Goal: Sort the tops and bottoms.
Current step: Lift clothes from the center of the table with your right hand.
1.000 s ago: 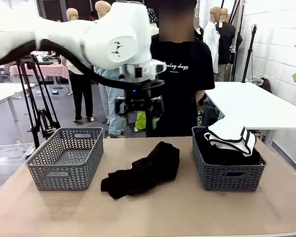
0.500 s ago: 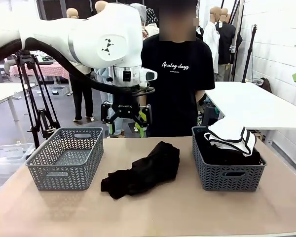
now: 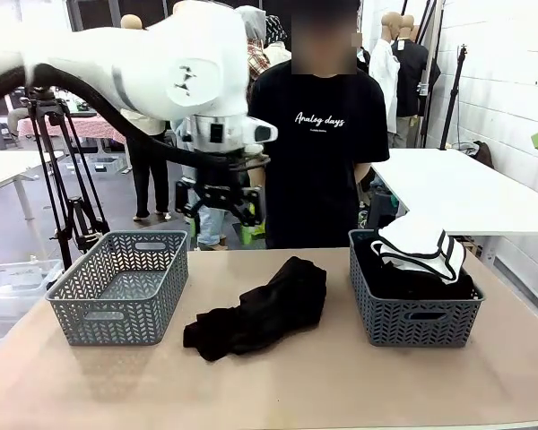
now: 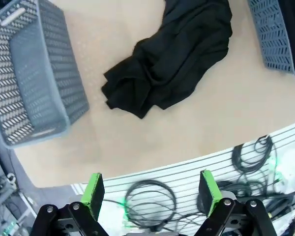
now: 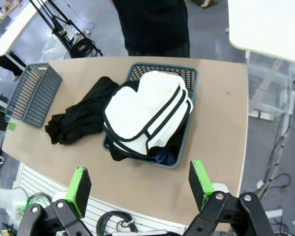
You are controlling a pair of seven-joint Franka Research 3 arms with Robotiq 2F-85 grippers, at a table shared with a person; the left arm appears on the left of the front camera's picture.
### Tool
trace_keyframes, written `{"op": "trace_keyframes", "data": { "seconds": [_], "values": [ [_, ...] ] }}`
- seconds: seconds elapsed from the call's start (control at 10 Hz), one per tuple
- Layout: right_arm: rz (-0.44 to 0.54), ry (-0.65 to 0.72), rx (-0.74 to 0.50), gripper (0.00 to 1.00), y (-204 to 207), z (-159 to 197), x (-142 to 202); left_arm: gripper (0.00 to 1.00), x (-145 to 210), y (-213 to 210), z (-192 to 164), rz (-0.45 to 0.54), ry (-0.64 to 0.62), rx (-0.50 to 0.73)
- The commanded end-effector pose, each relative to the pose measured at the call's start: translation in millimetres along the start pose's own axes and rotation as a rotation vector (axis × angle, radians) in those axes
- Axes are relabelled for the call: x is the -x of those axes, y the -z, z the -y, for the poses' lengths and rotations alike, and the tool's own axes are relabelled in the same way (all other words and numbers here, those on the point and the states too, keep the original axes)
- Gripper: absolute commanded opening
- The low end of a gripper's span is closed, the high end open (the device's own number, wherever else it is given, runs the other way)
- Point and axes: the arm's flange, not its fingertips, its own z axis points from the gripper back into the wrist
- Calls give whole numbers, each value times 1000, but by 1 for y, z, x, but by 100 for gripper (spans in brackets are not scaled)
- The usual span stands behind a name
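Note:
A crumpled black garment [image 3: 260, 309] lies on the table between two grey baskets, also seen in the left wrist view as the black garment [image 4: 172, 61] and from high above as the garment [image 5: 78, 118]. The left basket [image 3: 117, 287] holds nothing that I can see. The right basket [image 3: 412, 318] holds dark clothes with a white black-striped garment [image 3: 419, 246] on top. My left gripper [image 3: 221, 210] hangs open high above the table, in front of the garment, with nothing between its fingers. My right gripper [image 5: 140, 189] is open high up to the right of the right basket [image 5: 184, 73].
A person in a black T-shirt [image 3: 327, 152] stands at the far side of the table. A white table [image 3: 466, 188] stands at the right, a tripod [image 3: 72, 197] at the left. Cables [image 4: 147, 201] lie below the table's near edge.
My left gripper has swung to the left, staying open, from above the table's middle toward the left basket. The clothes and baskets have not moved.

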Motion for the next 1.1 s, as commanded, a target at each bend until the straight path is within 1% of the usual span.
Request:
{"op": "trace_keyframes", "data": {
  "seconds": [0.0,0.1,0.2,0.3,0.5,0.6,0.7,0.8,1.0],
  "values": [
    [-11,-4,8,100,2,0,1,100,33,-6,-68,22,19,-23],
    [-11,-4,8,100,2,0,1,100,41,-9,-98,39,-56,-32],
    [-11,-4,8,100,2,0,1,100,51,-11,-117,72,-28,-4],
    [-11,-4,8,100,2,0,1,100,59,-12,-138,165,-39,39],
    [-11,-4,8,100,2,0,1,100,74,-11,-173,226,-10,112],
    [-11,-4,8,100,2,0,1,100,80,-9,-189,228,2,173],
    [-11,-4,8,100,2,0,1,100,87,-8,-199,236,56,230],
    [-11,-4,8,100,2,0,1,100,91,-9,-202,235,83,233],
    [-11,-4,8,100,2,0,1,100,93,-12,-199,251,94,209]
  ]
}}
